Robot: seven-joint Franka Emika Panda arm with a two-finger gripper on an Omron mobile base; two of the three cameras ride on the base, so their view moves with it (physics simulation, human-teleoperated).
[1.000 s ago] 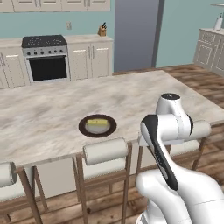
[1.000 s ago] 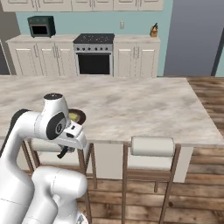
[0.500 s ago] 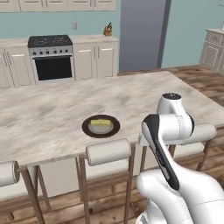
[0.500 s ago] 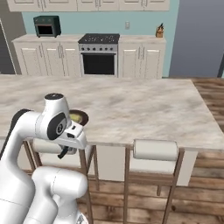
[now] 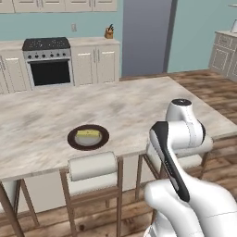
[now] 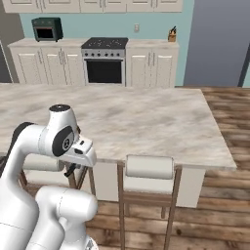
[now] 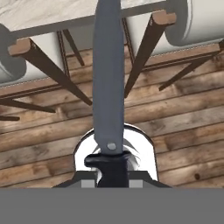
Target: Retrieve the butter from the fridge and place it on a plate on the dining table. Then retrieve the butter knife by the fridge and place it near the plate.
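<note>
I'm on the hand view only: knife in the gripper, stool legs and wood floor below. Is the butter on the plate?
Observer: Yes. The left base view shows the butter lying on the plate.
Operator: Where is that plate on the table?
Observer: Near the dining table's near edge, just behind a stool, left of the arm in that view.
</note>
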